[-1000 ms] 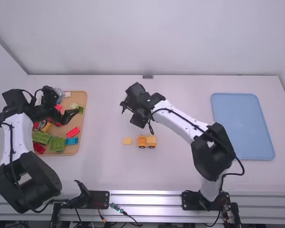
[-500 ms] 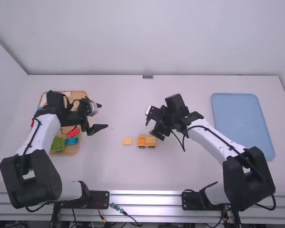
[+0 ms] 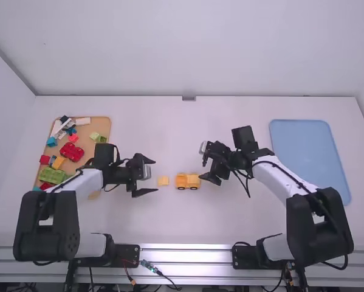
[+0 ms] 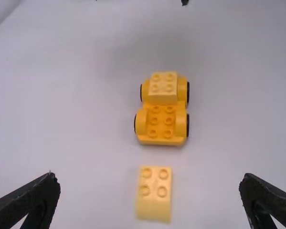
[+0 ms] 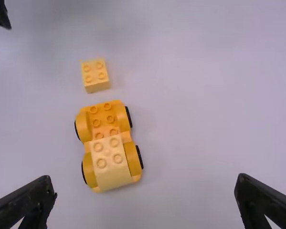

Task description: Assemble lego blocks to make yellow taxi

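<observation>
My left gripper is open just left of the loose light yellow block; in the left wrist view the gripper has the block between its spread fingers, untouched. Right of that block stands the yellow car, wheels down. In the left wrist view the car carries one light yellow block on one end, bare studs on the other. My right gripper is open to the car's right; the right wrist view has the gripper beside the car, touching nothing.
A wooden tray with several red, green, blue and other blocks lies at the left, partly under the left arm. A blue tray lies at the right. The two grippers face each other across the car and loose block.
The left gripper has come from over the wooden tray to the right, beside the loose block. The right gripper has moved back toward the right and nearer. Car and loose block have stayed put.
</observation>
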Motion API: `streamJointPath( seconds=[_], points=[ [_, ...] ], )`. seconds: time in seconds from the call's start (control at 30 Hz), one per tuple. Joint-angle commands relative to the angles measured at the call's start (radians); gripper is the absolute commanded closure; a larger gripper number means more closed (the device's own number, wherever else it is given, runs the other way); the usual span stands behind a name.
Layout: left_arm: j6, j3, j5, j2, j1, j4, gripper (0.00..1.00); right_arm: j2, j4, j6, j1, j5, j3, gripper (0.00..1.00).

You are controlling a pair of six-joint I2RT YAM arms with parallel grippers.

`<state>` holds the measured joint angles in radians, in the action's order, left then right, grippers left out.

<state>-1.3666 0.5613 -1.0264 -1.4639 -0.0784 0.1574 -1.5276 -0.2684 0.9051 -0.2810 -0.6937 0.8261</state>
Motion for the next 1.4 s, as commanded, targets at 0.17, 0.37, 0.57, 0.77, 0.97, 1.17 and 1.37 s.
streamJointPath(
  seconds=[0.17, 0.37, 0.57, 0.77, 0.97, 1.17, 1.37],
  points=[
    [0.147, -0.063, -0.086, -0.023, 0.008, -0.206, 0.01, 0.023, 0.011, 0.113, -0.001, -0.088, -0.057, 0.01],
    [0.137, -0.047, -0.111, -0.115, 0.008, -0.24, 0.01, -0.028, 0.23, 0.118, -0.001, -0.153, -0.179, 0.01],
    [0.144, 0.025, -0.144, -0.267, 0.02, -0.254, 0.01, -0.144, 0.41, 0.103, 0.001, -0.228, -0.234, 0.01],
    [0.14, 0.053, -0.114, -0.348, 0.055, -0.279, 0.01, -0.26, 0.485, 0.103, -0.02, -0.241, -0.216, 0.01],
    [0.144, 0.051, -0.084, -0.376, 0.066, -0.31, 0.01, -0.353, 0.542, 0.102, -0.046, -0.249, -0.188, 0.01],
    [0.144, 0.028, -0.056, -0.419, 0.066, -0.372, 0.05, -0.421, 0.557, 0.102, -0.053, -0.243, -0.162, 0.01],
    [0.143, 0.029, -0.057, -0.435, 0.072, -0.378, 0.13, -0.442, 0.558, 0.102, -0.046, -0.245, -0.151, 0.14]
  ],
)
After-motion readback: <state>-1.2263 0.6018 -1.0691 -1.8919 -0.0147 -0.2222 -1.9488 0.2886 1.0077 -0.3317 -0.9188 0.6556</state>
